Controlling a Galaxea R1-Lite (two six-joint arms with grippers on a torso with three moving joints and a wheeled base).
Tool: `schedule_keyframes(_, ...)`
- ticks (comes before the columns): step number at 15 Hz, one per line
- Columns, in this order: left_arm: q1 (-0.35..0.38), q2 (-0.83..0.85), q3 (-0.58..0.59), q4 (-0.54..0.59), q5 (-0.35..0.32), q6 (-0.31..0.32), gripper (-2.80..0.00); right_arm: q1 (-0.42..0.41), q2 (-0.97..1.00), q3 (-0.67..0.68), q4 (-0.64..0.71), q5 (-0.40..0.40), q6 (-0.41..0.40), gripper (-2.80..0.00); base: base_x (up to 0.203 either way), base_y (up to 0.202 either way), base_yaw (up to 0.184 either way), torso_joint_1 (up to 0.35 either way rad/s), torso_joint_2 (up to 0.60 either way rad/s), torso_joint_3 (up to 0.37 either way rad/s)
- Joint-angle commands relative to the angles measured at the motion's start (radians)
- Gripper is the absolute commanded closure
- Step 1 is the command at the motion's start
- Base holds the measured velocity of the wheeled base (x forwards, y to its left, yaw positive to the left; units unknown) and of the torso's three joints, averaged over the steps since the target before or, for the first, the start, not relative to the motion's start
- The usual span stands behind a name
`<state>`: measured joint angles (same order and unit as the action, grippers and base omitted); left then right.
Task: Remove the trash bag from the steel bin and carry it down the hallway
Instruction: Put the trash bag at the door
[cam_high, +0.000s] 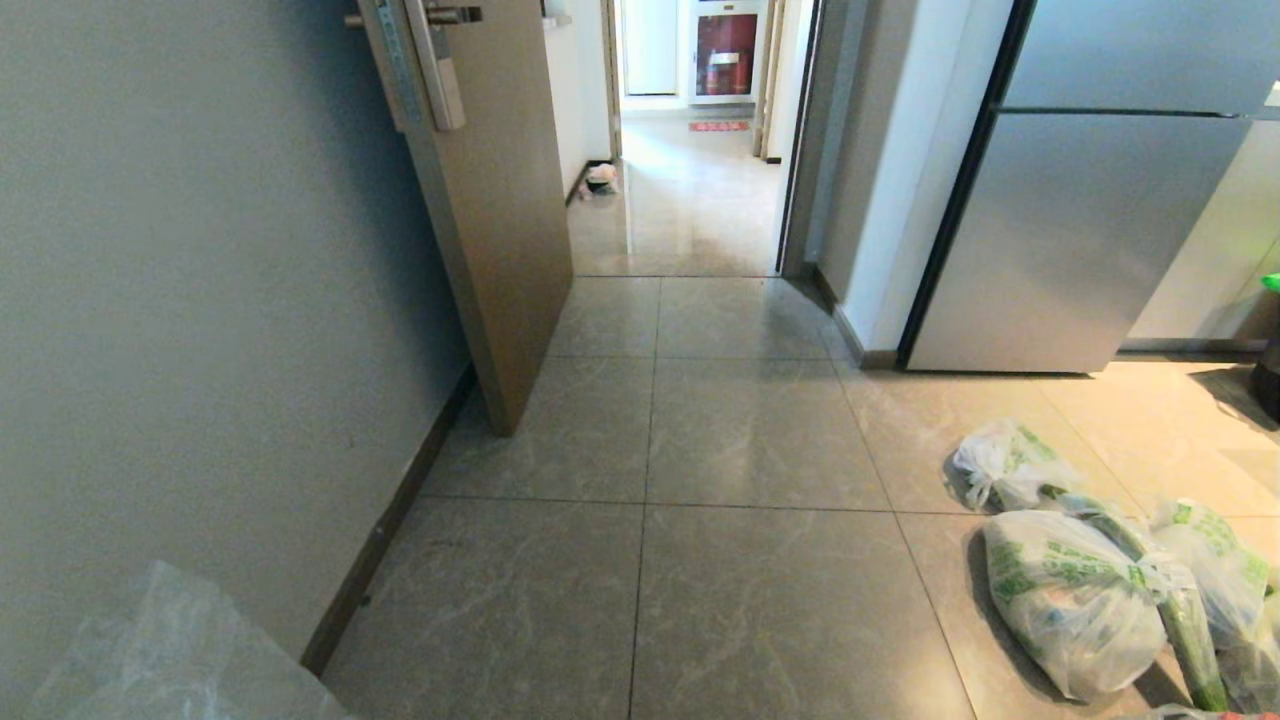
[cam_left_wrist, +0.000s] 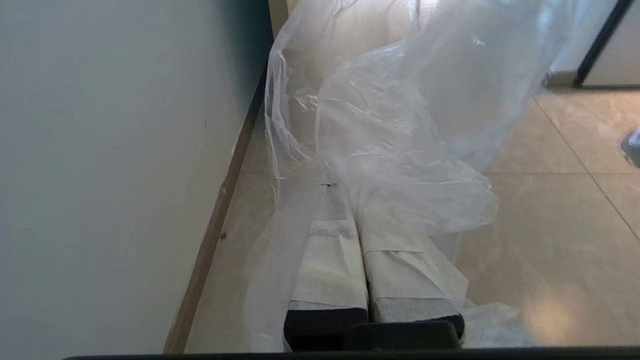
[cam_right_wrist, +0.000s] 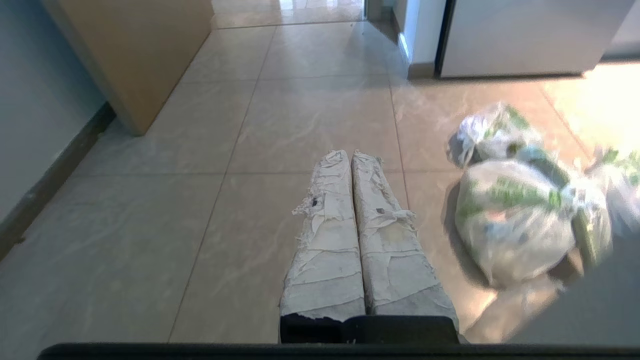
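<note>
While clamped on the trash bag (cam_left_wrist: 400, 130) beside the grey wall (cam_left_wrist: 100, 175), left gripper (cam_left_wrist: 345, 200), right gripper (cam_right_wrist: 352, 160) closed and empty, white bags with green print (cam_high: 1070, 590) knotted on hallway tiles (cam_high: 750, 440).

The trash bag (cam_high: 150, 650) sits at the near left, just beside the wall (cam_high: 200, 300) and its skirting (cam_high: 385, 525), with the open door (cam_high: 490, 200) farther along that wall, standing out over the floor (cam_high: 750, 450). Past the door the hallway (cam_high: 690, 210) runs straight ahead, a small bag (cam_high: 600, 178) against its left wall. The fridge (cam_high: 1080, 230) stands at the far right, and the tied bags (cam_high: 1070, 590) lie on the floor before it, at the near right.
</note>
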<state>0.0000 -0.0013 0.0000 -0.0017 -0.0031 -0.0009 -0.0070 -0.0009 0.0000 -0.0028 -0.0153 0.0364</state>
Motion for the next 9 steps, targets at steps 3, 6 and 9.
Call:
schedule_keyframes(3, 0.0, 0.001, 0.0, 0.0, 0.0, -0.001, 0.0, 0.0, -0.001, 0.002, 0.0, 0.0, 0.0, 0.0, 0.192, 0.0, 0.001, 0.003, 0.0, 0.001)
schedule_keyframes(6, 0.0, 0.001, 0.001, 0.0, 0.0, -0.001, 0.0, -0.001, -0.001, 0.002, 0.0, 0.0, 0.0, 0.0, 0.192, 0.0, 0.0, 0.002, 0.0, 0.005)
schedule_keyframes(9, 0.0, 0.001, 0.0, 0.0, 0.0, 0.0, 0.0, -0.001, -0.001, 0.002, 0.0, 0.0, 0.0, 0.0, 0.19, 0.0, 0.0, 0.001, 0.0, 0.002)
